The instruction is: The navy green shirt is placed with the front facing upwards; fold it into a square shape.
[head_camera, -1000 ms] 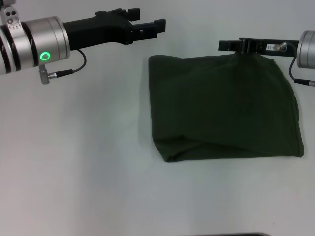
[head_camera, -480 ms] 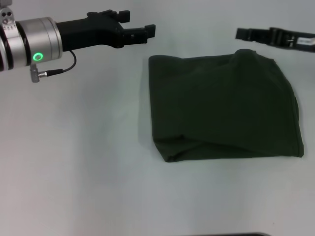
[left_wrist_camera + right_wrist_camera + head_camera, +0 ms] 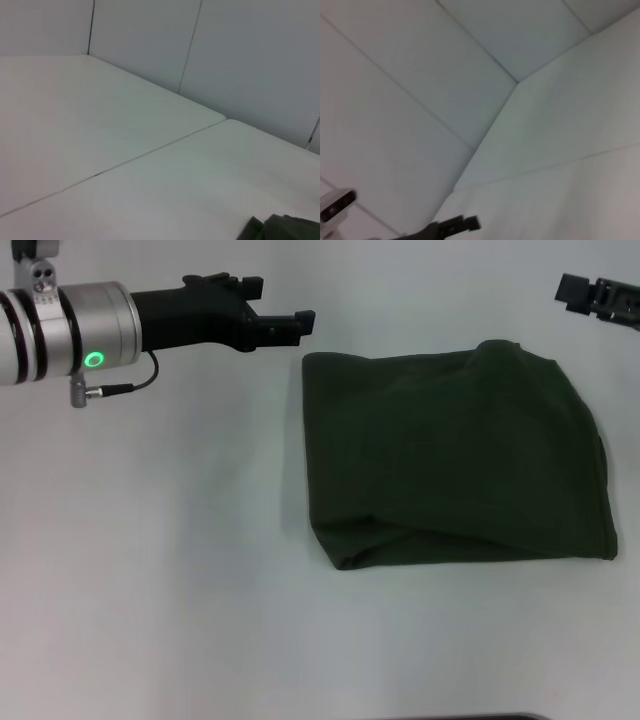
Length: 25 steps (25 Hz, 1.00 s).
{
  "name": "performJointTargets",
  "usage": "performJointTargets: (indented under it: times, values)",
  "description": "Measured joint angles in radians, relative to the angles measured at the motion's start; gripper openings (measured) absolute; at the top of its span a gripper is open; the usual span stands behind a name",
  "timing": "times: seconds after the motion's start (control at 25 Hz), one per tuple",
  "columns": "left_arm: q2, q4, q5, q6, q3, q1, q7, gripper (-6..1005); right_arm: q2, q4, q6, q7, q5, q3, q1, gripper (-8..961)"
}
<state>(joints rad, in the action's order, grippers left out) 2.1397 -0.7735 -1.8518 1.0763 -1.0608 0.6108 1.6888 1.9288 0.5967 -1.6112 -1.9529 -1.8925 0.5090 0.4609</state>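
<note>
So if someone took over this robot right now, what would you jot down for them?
Left gripper: empty, held above the table just beyond the shirt's far left corner.
Right gripper: empty, off near the far right edge of the head view.
Navy green shirt: lies folded into a rough square on the table, neither gripper touching it.
Left to do: little; perhaps flatten the raised far edge and loose near fold.

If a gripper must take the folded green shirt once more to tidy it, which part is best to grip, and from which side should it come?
Probably the raised bump on the far edge of the navy green shirt, near its far right corner, coming from the far side: the cloth stands up there, so fingers can pinch it. Elsewhere it lies flat on the table. The right gripper is closest; the left gripper hovers beyond the far left corner.
</note>
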Motion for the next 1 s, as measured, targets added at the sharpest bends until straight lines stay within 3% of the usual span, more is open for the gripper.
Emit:
performJointTargets:
  times: [0.24,0.44,0.56,0.8,1.0]
  values:
    - [0.008,0.000,-0.011,-0.004,-0.009,-0.015,-0.002,917,0.019,-0.009,-0.034,0.041,-0.003,0.035,-0.011,786]
    - [0.007,0.001,-0.012,0.023,-0.010,-0.032,-0.002,917,0.046,-0.010,-0.019,0.051,-0.041,0.046,-0.003,728]
    - [0.015,0.001,-0.012,0.051,-0.013,-0.038,-0.004,917,0.050,-0.004,-0.018,0.048,-0.036,0.036,-0.003,516]
    - [0.022,0.000,-0.012,0.052,-0.021,-0.042,-0.013,917,0.044,-0.012,-0.010,0.037,-0.031,0.030,0.009,386]
    - [0.019,-0.004,-0.012,0.048,-0.012,-0.045,-0.014,917,0.062,-0.015,0.020,0.037,-0.039,0.051,0.035,277]
